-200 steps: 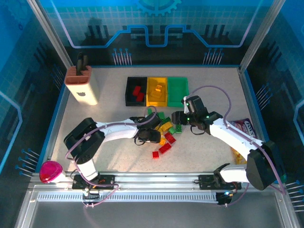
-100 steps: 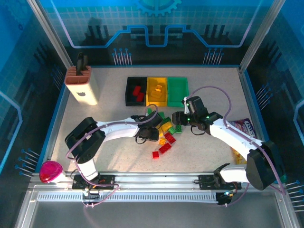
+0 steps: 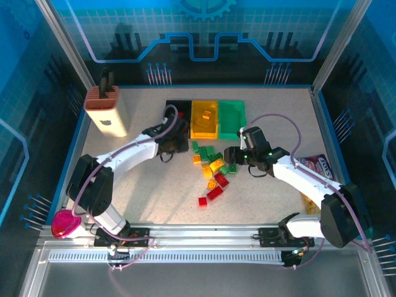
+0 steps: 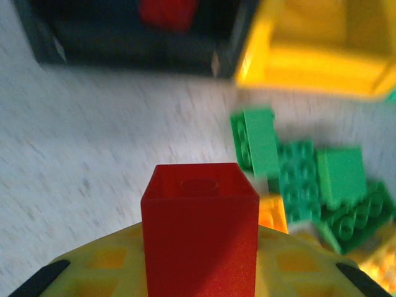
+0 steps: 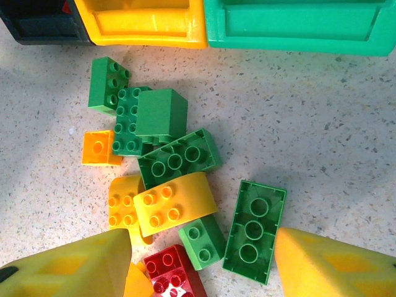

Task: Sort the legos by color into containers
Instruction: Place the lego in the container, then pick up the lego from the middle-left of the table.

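Speckled matte tabletop (image 5: 322, 124): we note left gripper (image 4: 198, 278) clenched on 1 smooth boxy red brick (image 4: 199, 216); right gripper (image 5: 201, 263) spread wide above 1 rectangular green brick (image 5: 254, 232).

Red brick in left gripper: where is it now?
Left wrist view: the red brick is clamped in the left gripper, just short of the black bin, green bricks to its right.

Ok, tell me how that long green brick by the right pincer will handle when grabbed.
The long green brick looks like rigid moulded plastic, so it probably won't flex. Lying flat on the table, it shouldn't roll. Its glossy sides may slip.
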